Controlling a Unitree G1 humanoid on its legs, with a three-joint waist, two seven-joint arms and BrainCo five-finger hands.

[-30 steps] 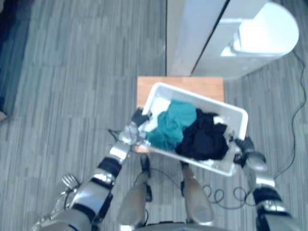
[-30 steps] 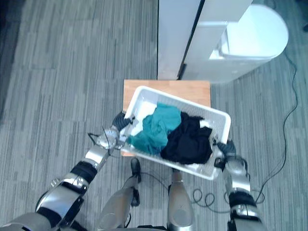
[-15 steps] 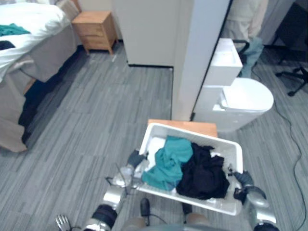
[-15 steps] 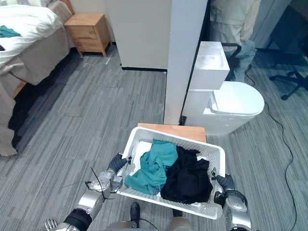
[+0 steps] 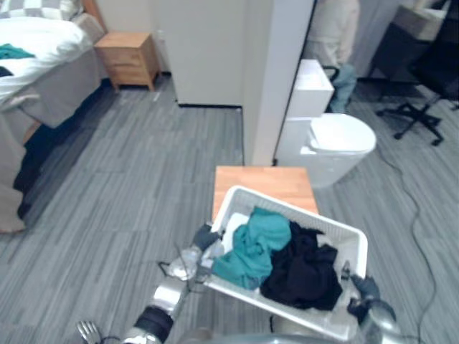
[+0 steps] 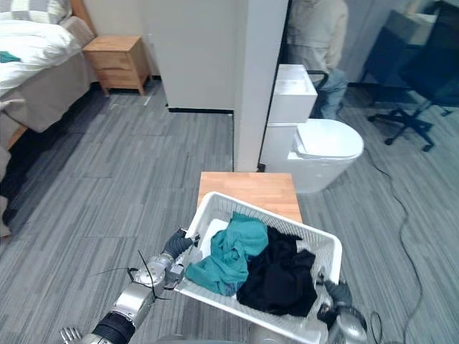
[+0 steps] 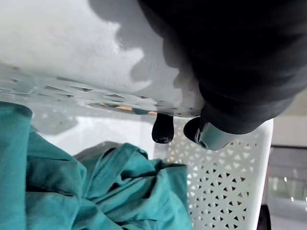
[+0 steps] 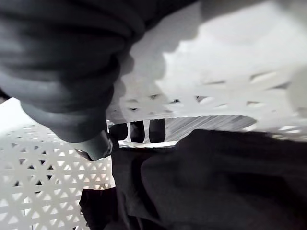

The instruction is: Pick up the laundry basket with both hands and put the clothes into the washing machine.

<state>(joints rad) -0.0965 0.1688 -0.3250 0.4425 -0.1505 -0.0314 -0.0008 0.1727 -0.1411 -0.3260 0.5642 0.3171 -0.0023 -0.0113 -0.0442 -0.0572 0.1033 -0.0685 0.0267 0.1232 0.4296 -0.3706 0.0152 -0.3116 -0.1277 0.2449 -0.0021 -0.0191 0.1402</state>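
Observation:
The white perforated laundry basket [image 6: 315,244] hangs in the air in front of me, tilted, over a low wooden stool [image 6: 251,188]. A teal garment [image 6: 228,256] lies in its left half and a black garment [image 6: 281,276] in its right half. My left hand [image 6: 176,247] grips the left rim; its dark fingertips [image 7: 163,129] curl through the handle slot. On the basket's right end sits my right hand [image 6: 334,295], with fingertips [image 8: 139,130] hooked through that slot beside the black garment [image 8: 211,182].
A white pillar and cabinet [image 6: 254,72] stand ahead, with a white toilet-shaped unit [image 6: 315,147] to their right. A person [image 6: 315,36] stands behind it. A bed [image 6: 29,64] and wooden nightstand [image 6: 118,61] are at far left, an office chair [image 6: 419,93] at far right.
The camera has tilted up from the floor to the room. The basket stays in both hands, and the wooden stool shows more fully beyond it.

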